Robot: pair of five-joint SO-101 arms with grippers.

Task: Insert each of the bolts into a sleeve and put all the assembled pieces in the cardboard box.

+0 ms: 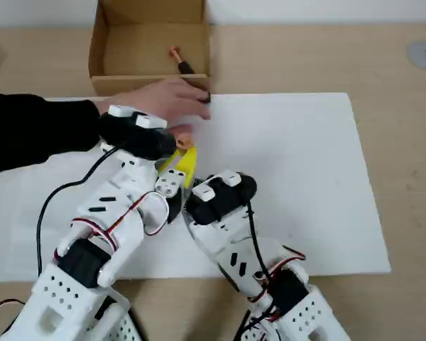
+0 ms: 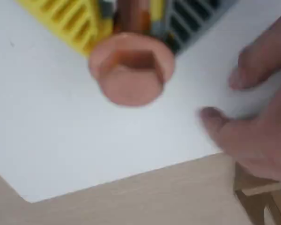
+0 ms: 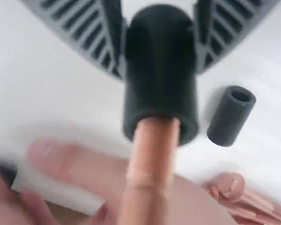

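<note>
Black sleeve [image 3: 160, 93] sits in the right claw [image 3: 159, 51], bolt [image 3: 150, 154] tip inside.

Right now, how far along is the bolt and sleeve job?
Done: one assembled piece lies in the cardboard box. In hand: the left gripper holds a bolt, and the right gripper holds a sleeve with a bolt shaft partly in it. Left: a loose sleeve and at least one loose bolt on the white sheet await pairing and boxing.
</note>
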